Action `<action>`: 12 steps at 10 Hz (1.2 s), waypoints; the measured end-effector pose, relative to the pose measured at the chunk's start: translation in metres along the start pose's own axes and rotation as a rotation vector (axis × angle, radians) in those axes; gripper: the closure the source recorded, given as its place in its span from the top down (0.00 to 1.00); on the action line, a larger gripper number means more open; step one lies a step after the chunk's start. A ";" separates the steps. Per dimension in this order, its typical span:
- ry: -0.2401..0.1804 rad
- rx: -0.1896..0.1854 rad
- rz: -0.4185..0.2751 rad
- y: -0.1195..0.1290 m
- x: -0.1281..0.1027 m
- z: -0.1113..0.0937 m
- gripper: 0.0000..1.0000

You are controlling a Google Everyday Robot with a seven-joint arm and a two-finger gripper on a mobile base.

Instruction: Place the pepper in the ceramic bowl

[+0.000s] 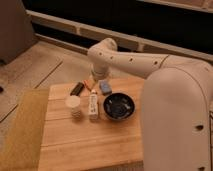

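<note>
The pepper (87, 84) is a tiny red-orange piece lying near the far edge of the wooden table (85, 142). The glossy black ceramic bowl (119, 106) sits to its right, nearer the table's middle. My gripper (98, 79) hangs from the white arm (130, 62) over the far edge of the table. It is just right of the pepper and behind the bowl. The wrist hides much of it.
A dark oblong block (76, 89) lies left of the pepper. A white tube (93, 105) and a small white ribbed cup (73, 106) stand left of the bowl. A blue-grey item (105, 87) lies behind the bowl. My white body (175, 125) fills the right.
</note>
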 end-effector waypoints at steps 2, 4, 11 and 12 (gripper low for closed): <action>0.009 0.029 -0.025 -0.003 -0.002 0.018 0.65; 0.024 0.036 -0.067 0.004 -0.009 0.039 0.65; -0.102 -0.012 -0.253 -0.005 -0.091 0.071 0.65; -0.111 -0.037 -0.277 -0.004 -0.099 0.081 0.65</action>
